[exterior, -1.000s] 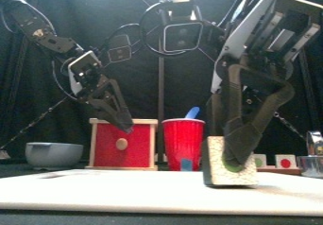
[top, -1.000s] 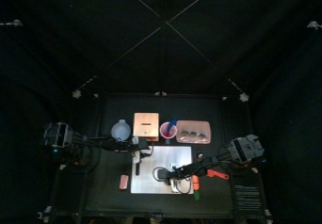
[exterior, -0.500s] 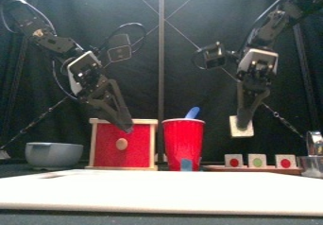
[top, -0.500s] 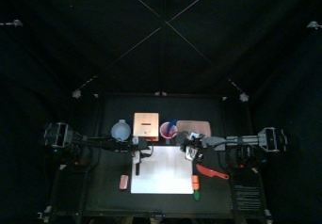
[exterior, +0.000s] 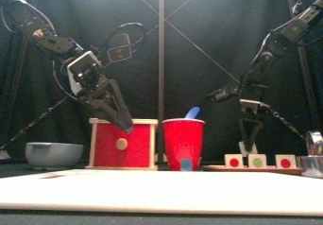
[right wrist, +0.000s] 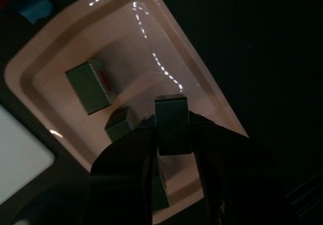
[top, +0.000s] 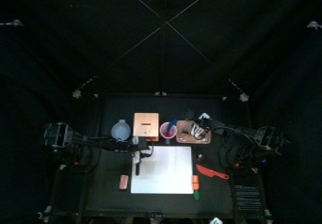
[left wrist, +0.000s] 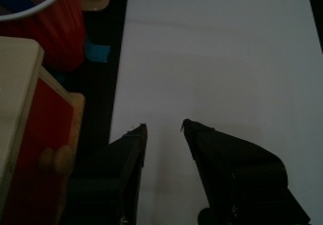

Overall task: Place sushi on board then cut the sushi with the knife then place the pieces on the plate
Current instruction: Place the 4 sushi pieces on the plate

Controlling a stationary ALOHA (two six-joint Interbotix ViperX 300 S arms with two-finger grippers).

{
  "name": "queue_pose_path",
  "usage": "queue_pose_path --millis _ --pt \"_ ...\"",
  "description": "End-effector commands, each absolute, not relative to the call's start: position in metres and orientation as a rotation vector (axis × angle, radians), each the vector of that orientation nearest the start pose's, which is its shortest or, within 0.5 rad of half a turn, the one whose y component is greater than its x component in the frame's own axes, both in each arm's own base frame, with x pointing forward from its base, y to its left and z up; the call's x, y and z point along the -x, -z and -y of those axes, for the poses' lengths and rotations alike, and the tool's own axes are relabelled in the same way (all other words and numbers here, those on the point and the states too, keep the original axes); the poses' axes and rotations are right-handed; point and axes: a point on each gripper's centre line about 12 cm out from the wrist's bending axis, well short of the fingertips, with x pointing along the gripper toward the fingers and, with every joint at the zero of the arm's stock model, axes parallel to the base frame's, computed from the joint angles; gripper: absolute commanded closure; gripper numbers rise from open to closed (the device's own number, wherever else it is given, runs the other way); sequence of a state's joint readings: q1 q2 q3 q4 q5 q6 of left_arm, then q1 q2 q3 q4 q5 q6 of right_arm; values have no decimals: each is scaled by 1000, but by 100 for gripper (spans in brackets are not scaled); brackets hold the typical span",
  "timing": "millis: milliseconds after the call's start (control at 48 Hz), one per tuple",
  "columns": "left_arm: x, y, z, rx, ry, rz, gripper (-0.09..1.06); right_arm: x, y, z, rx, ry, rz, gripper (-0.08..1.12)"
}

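Pink tray under R gripper clamped on sushi piece; L gripper slightly ajar.

The left gripper hung over the white cutting board, its two black fingers a little apart with nothing between them. Across a dark strip of counter stood the wooden box, its red drawer front and a red cup.

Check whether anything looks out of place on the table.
Only the red knife: it lies loose on the table right of the board, not in the cup with the blue knife. The right end effector holds a piece over the tray.
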State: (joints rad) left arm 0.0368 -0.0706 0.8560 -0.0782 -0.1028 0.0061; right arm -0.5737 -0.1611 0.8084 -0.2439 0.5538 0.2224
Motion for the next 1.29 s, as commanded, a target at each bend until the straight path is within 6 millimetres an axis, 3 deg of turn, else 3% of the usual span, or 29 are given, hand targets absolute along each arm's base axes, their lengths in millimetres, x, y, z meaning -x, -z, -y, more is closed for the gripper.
queue_pose_path --millis 21,167,333,583,917,1125,1292 --pt "-348 -155 -15 77 -70 -643 20 -240 -138 179 -286 633 -1154 44" --pt "-348 -155 -15 77 -70 -644 20 -237 -125 188 -310 652 -1147 36" --pt "-347 -153 -15 77 -70 -649 20 -232 -125 195 -326 677 -1139 25" --pt "-348 -156 -15 75 -69 -637 20 -227 -165 188 -304 696 -1086 22" --pt "-348 -162 -13 68 -60 -620 20 -253 -211 121 -174 489 -909 22" --pt "-349 -163 -14 70 -64 -615 20 -272 -216 85 -114 350 -830 22" --pt "-348 -160 -15 73 -67 -631 20 -278 -214 74 -89 303 -814 22"
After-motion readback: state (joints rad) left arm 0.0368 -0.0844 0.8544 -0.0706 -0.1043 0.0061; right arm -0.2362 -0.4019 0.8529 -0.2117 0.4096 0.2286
